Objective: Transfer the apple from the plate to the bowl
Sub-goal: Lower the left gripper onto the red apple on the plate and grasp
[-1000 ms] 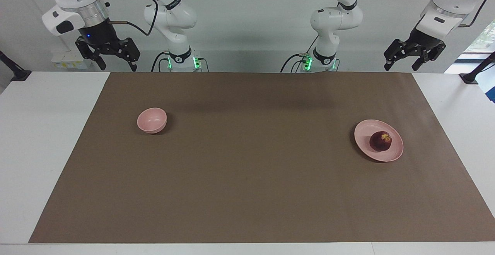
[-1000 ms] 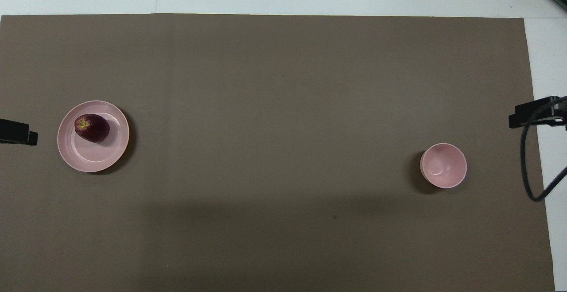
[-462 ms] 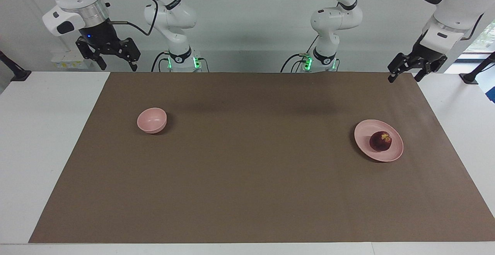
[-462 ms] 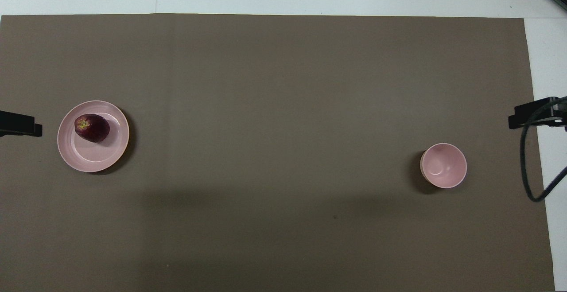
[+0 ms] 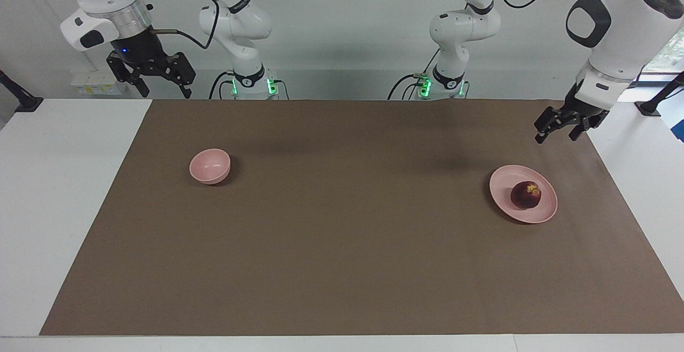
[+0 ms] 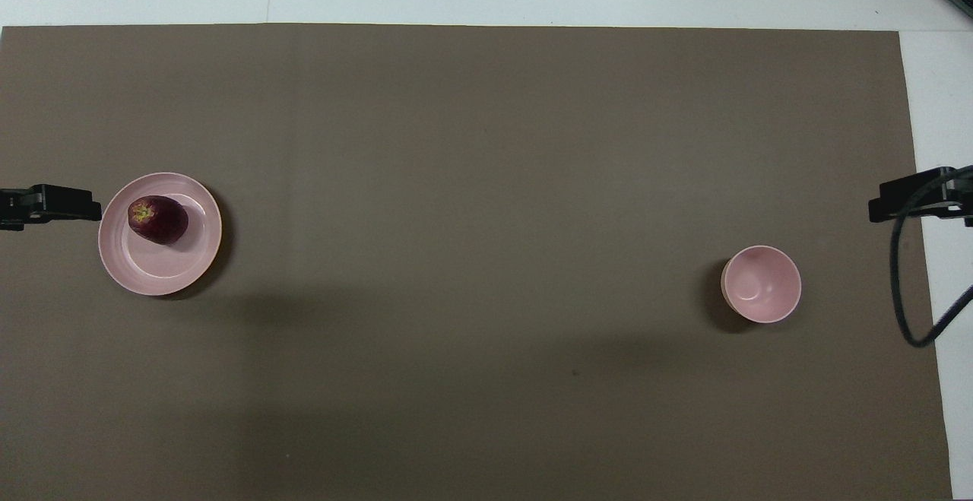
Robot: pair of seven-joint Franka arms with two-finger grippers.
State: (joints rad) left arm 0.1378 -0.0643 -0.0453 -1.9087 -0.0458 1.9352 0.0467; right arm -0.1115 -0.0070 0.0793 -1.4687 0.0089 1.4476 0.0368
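The dark red apple (image 5: 526, 195) (image 6: 158, 220) lies on the flat pink plate (image 5: 506, 178) (image 6: 152, 273) toward the left arm's end of the table. The small deep pink bowl (image 5: 210, 166) (image 6: 761, 284) stands with nothing in it toward the right arm's end. My left gripper (image 5: 556, 137) hangs open over the brown mat close beside the plate, touching nothing; in the overhead view one of its fingers (image 6: 68, 202) reaches the plate's rim. My right gripper (image 5: 164, 94) waits open, raised high over the mat toward the right arm's end, well away from the bowl.
A brown mat (image 5: 342, 245) covers most of the white table (image 5: 53, 192). Black clamp stands (image 5: 654, 103) sit at the table's corners nearest the robots. A cable (image 6: 908, 288) loops down by the right gripper.
My left gripper has come down and moved toward the plate, still open. The right arm has hardly moved. Apple, plate and bowl have stayed put.
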